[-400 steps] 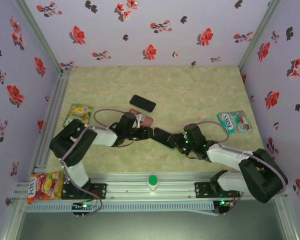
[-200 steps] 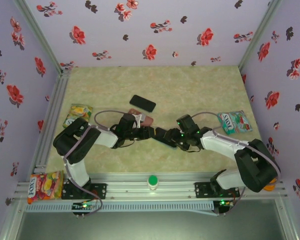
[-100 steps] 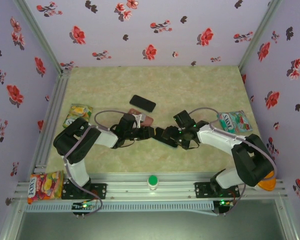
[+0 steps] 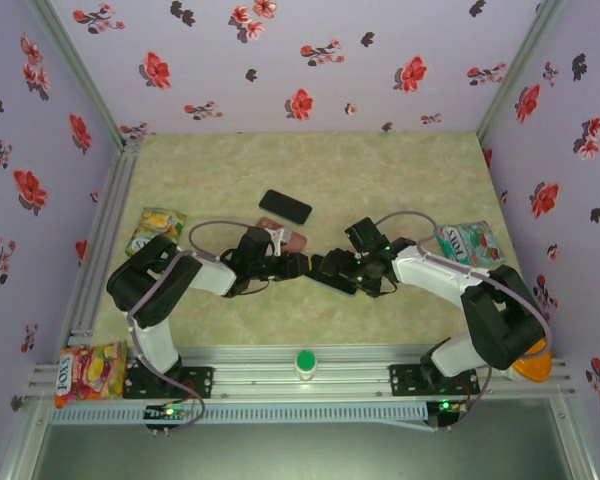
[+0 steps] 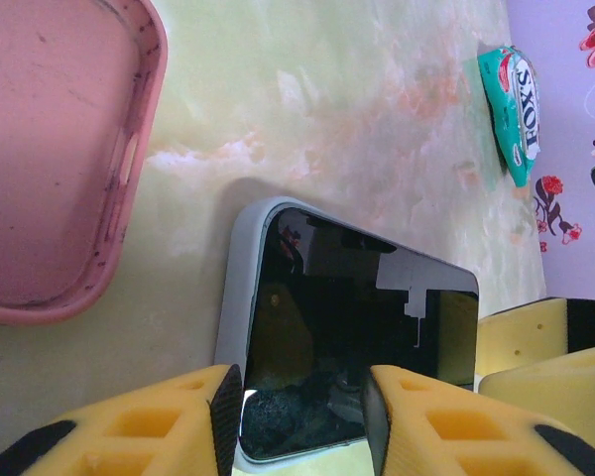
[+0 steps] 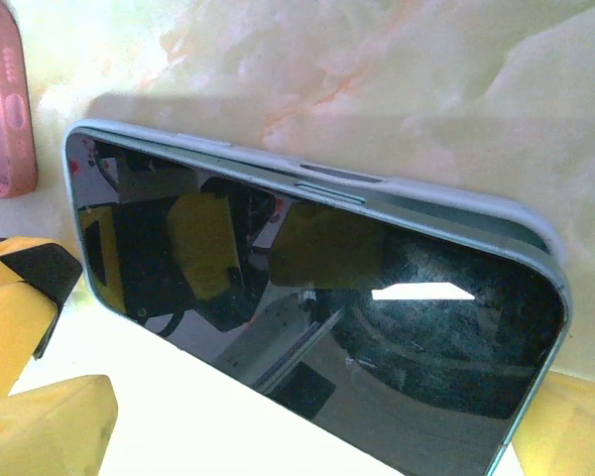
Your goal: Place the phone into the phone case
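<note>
The phone, dark-screened, lies at the table's middle, seated in a pale grey-blue phone case. Along one long side the case rim stands a little off the phone's edge. My left gripper is part open at the phone's near end. It reaches in from the left. My right gripper hangs over the phone's other end, open wide, with yellow fingers outside the phone's corners and nothing gripped.
A pink phone case lies just behind the left gripper, open side up. A black phone-shaped slab sits farther back. Candy bags lie at right, left and on the front rail.
My right gripper has opened wide, and it has turned in place over the phone's right end. The left gripper and the phone have stayed put.
</note>
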